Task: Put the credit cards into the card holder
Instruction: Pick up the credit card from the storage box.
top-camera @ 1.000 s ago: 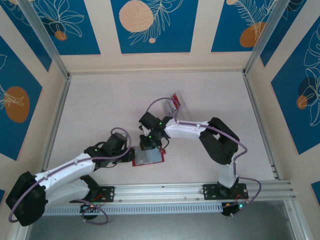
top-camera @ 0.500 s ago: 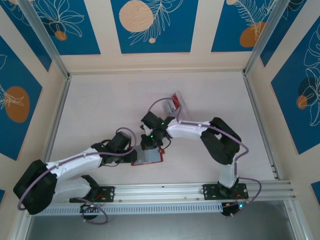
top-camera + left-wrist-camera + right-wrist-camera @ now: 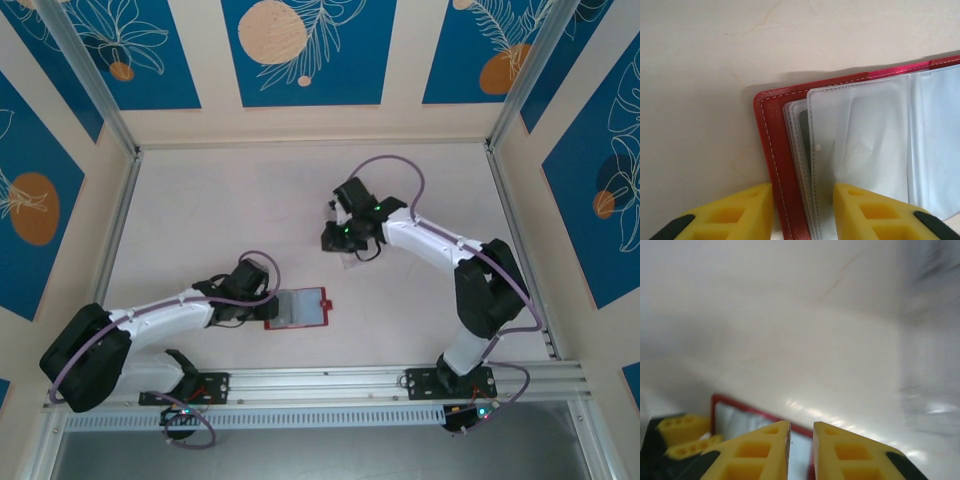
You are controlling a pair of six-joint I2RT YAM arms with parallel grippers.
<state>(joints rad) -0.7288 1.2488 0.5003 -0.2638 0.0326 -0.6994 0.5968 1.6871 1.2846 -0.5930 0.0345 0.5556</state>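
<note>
The left gripper (image 3: 802,200) is released. Its yellow fingers (image 3: 735,212) are parted and point down at the left edge of the card holder (image 3: 298,309). In the left wrist view one finger sits over the bare desk (image 3: 200,200) just beside the red cover (image 3: 771,150), and the other sits over the clear plastic sleeves (image 3: 860,135). The stitched edge runs up the frame between them, and nothing is clenched. The holder lies open and flat, low in the centre of the overhead view, with its long axis running left to right across the frame. A dark edge (image 3: 802,135) shows inside a rear sleeve. It is probably one of the credit cards already stowed, but I cannot tell more.

The right gripper (image 3: 801,432) is parted by a narrow slit with nothing in it. In the overhead view it hangs near the middle of the frame, and the holder lies down and to the left of it, well apart. Its wrist view catches the holder's red rim at the lower left, with the left gripper's fingers beside it. The right side of that view is too smeared to name.

The left arm is much the nearer to the holder and looks placed to steady it. The right arm is free and empty, so it seems the one to fetch a card, which it would carry down and left to a sleeve. I cannot tell on which side the sleeve mouths open.
</note>
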